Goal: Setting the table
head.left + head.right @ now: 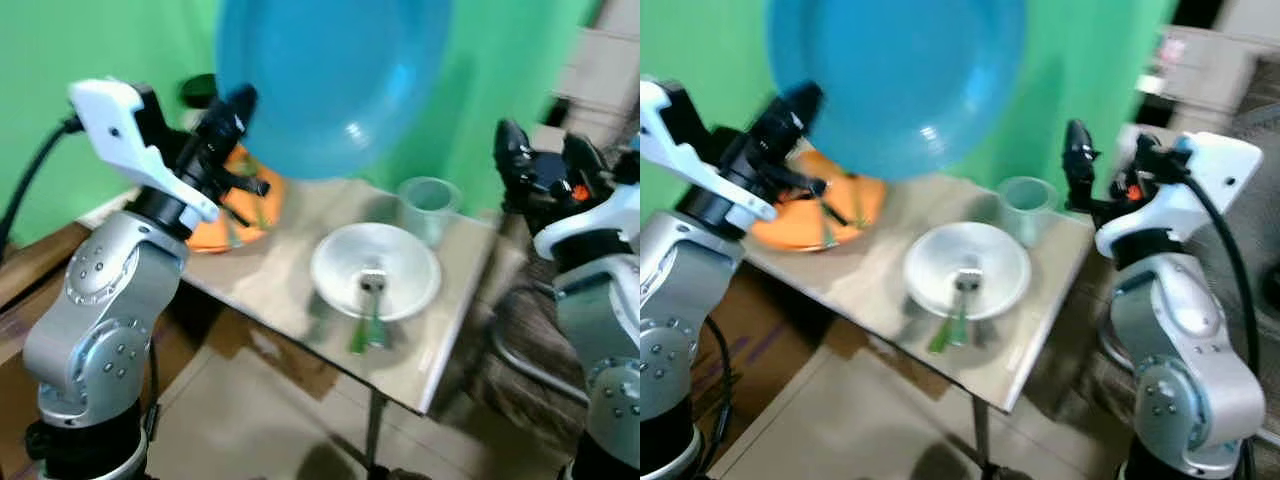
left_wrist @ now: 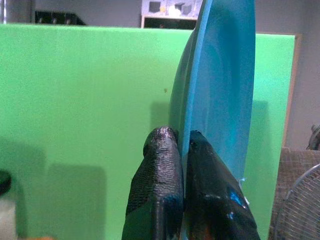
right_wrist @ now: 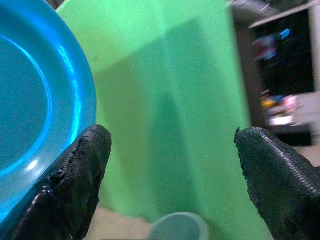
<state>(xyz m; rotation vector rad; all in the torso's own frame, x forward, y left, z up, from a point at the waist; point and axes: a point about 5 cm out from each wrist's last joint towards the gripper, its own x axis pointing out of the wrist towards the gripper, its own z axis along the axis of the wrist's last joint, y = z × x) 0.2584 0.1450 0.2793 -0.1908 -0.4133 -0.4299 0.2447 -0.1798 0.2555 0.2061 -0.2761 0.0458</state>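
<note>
Left eye view: table [image 1: 452, 330] w/ white bowl [image 1: 375, 268], green backdrop [image 1: 90, 40].

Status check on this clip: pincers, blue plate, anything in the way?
Left pincer shut on round blue plastic plate, held high on edge. Right pincer open, empty. Below on table: white bowl with green-handled fork, clear cup, orange plate.

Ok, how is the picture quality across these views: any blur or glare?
Both eye views are motion-blurred, softening the white bowl and cup; a glare spot sits on the blue plate. The left wrist view is sharp on the left claw pinching the plate's rim. The right wrist view shows the right claw open, its background blurred.
</note>
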